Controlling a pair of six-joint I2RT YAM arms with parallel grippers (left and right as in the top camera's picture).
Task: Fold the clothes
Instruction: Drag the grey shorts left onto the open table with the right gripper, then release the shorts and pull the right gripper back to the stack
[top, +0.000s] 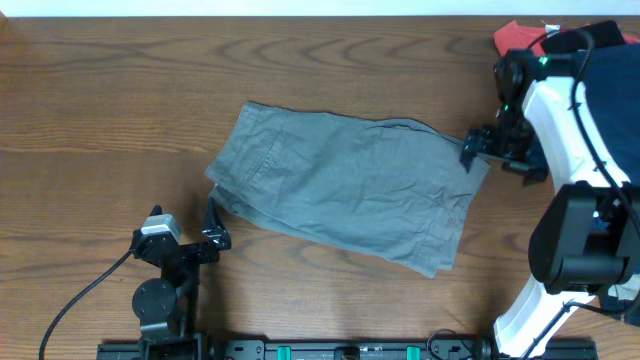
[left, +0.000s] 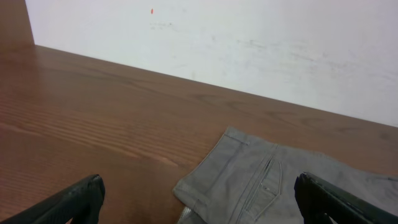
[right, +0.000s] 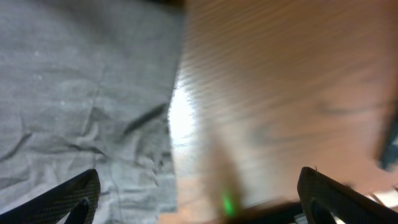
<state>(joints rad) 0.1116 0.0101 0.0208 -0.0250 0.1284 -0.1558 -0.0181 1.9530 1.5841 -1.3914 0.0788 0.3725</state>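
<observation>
The grey-taupe shorts (top: 345, 185) lie flat and folded in the middle of the table. My left gripper (top: 213, 222) is open and empty at their near left corner; the left wrist view shows the hem corner and stitched pocket (left: 267, 183) between its fingers (left: 199, 214). My right gripper (top: 478, 150) is open and empty above the shorts' right edge; the right wrist view shows that edge (right: 87, 99) and bare wood between its fingers (right: 199, 205). A red garment (top: 518, 37) and a navy garment (top: 612, 90) lie at the far right corner.
The right arm's white body (top: 570, 130) stands over the right side of the table. The left arm's base (top: 160, 290) sits at the near edge. A white wall (left: 249, 37) runs behind the table's far edge.
</observation>
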